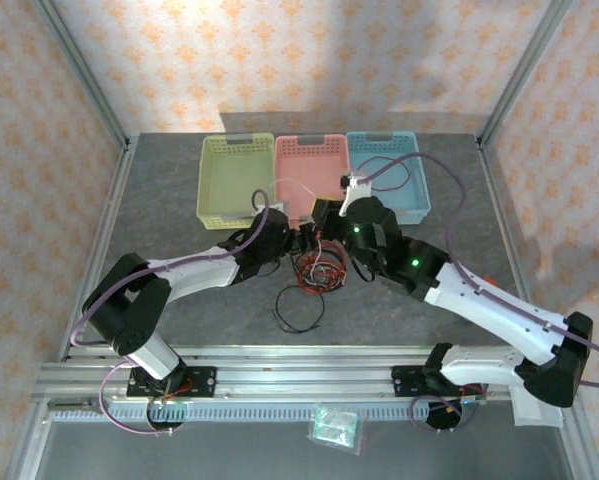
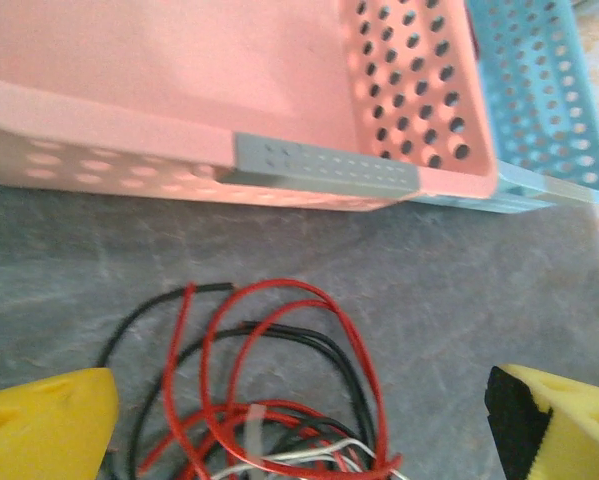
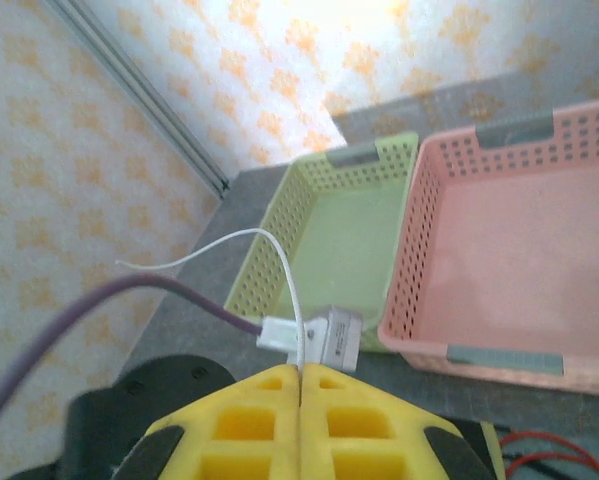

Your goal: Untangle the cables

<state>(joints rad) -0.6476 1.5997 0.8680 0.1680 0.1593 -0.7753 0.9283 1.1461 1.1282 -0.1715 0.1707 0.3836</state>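
- My left gripper (image 2: 299, 420) stands wide apart, the tangled cables (image 2: 269, 445) lying between its fingers.
- My right gripper (image 3: 299, 385) is pinched together on a white cable (image 3: 251, 233).

Got the cable tangle (image 2: 269, 400) on the table (image 2: 479, 290), right between the left pincer (image 2: 299, 425) fingers. Just past that pincer, middle basket (image 2: 324, 170), right-hand basket (image 2: 539, 90) just beside it on the right. Then a single cable (image 3: 293, 295) pinched in the right pincer (image 3: 299, 385); beyond and leftward, left-hand basket (image 3: 354, 155).
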